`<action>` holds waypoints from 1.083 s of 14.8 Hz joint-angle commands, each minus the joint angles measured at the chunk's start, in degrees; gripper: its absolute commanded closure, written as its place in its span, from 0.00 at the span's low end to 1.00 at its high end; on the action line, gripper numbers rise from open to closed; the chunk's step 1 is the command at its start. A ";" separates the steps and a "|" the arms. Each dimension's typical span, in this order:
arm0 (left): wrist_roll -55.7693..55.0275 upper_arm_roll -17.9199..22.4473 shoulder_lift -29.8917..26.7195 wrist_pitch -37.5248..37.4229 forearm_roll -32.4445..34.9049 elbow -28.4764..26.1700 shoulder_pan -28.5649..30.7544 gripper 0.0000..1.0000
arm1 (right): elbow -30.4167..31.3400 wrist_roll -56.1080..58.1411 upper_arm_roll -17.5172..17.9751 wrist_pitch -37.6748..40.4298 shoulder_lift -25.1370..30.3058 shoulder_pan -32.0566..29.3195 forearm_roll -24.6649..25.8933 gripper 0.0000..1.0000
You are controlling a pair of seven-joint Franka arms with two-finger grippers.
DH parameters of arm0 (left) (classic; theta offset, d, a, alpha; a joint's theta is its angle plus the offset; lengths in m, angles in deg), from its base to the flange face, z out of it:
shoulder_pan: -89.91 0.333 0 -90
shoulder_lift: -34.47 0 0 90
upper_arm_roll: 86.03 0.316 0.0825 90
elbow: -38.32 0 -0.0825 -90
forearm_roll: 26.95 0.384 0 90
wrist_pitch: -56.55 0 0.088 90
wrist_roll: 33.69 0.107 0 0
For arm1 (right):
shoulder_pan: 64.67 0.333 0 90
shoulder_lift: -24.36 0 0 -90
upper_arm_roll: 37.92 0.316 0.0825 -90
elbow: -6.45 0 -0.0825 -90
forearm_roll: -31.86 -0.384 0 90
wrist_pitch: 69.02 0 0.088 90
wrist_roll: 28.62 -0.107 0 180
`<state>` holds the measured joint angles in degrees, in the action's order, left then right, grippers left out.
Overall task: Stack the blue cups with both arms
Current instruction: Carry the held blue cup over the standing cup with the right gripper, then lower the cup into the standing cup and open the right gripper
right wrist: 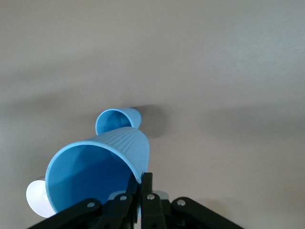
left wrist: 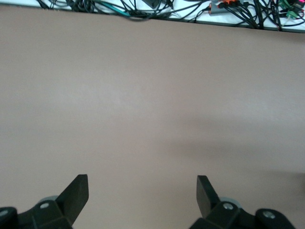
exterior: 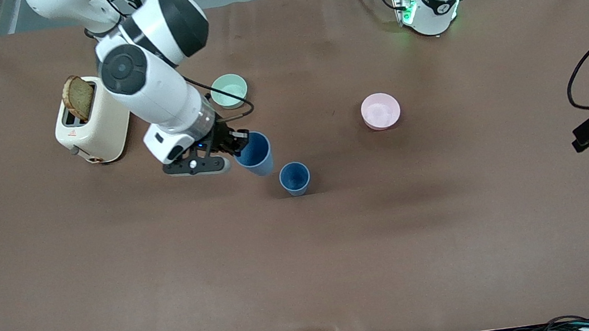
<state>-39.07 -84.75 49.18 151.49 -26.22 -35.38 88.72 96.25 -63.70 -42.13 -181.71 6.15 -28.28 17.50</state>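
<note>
The right gripper (exterior: 235,142) was clamped on the rim of one ribbed blue cup (exterior: 256,153), lifted and tilted beside the standing blue cup (exterior: 294,178) on the matte brown table (exterior: 446,214). Nothing was nested yet; lining up and lowering remained. The left gripper (left wrist: 142,193) waited, jaws apart, over bare table at its own end.

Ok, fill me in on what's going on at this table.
The right gripper is shut on the rim of one blue cup, holding it tilted above the table beside the second blue cup, which stands upright on the brown table. They aren't stacked yet. The left gripper waits open over bare table at its own end. A toaster with a bread slice, a pale green bowl and a pink bowl sit untouched.
</note>
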 commanded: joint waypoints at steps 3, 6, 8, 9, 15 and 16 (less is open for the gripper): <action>-1.30 -0.04 -6.96 -5.03 -0.90 -5.12 -0.39 0.00 | -0.15 -0.52 -0.63 -5.16 -4.02 3.06 -3.13 1.00; -0.95 -0.31 -9.87 -0.74 -1.60 -10.74 -0.39 0.00 | -0.15 -1.22 -0.54 -6.14 -5.52 4.13 -3.13 1.00; -0.07 -0.14 -11.19 2.08 -1.60 -13.12 -0.22 0.00 | -0.32 -1.04 -0.54 -7.54 -6.83 4.30 -3.04 1.00; -0.07 0.04 -11.28 2.35 -1.60 -13.13 -0.22 0.00 | -0.24 -1.04 -0.54 -8.85 -7.36 4.91 -3.04 1.00; -0.16 -0.13 -10.85 1.83 -0.81 -12.35 -0.48 0.00 | -0.15 -0.78 -0.54 -10.62 -8.68 5.09 -3.04 1.00; 0.11 -0.13 -10.76 1.39 -0.98 -12.52 -0.31 0.00 | -0.24 -0.69 -0.54 -10.80 -8.94 5.18 -2.96 1.00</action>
<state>-39.52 -84.93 39.65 152.68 -27.02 -46.54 88.34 96.24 -64.20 -42.16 -191.65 -2.36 -23.72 15.62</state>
